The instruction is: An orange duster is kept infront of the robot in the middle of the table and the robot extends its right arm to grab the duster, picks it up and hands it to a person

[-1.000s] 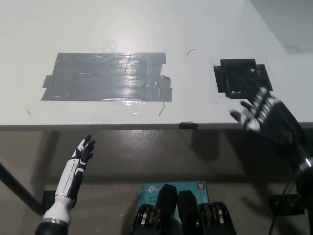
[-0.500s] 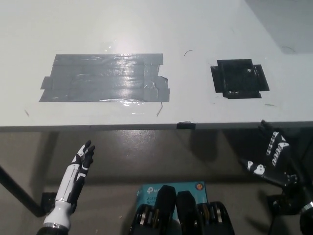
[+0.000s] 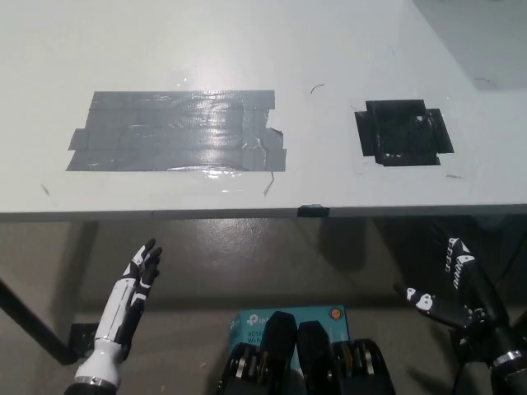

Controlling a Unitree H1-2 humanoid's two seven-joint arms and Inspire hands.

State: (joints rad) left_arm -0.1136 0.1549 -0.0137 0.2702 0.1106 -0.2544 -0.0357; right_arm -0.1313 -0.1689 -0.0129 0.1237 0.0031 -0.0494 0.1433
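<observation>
No orange duster shows anywhere in the head view. My black right hand (image 3: 449,284) hangs below the table's front edge at the lower right, open, with nothing in it. My white left hand (image 3: 142,267) rests at the lower left, also below the table edge, open and holding nothing. Both hands are off the white table (image 3: 247,49).
A large patch of grey tape (image 3: 177,130) lies on the table's left half. A square of black tape (image 3: 402,132) lies on the right half. A small black tab (image 3: 313,211) sits on the front edge. A teal box (image 3: 288,317) lies on the floor below.
My right hand has dropped from over the table near the black tape square to below the front edge. The left hand has barely moved.
</observation>
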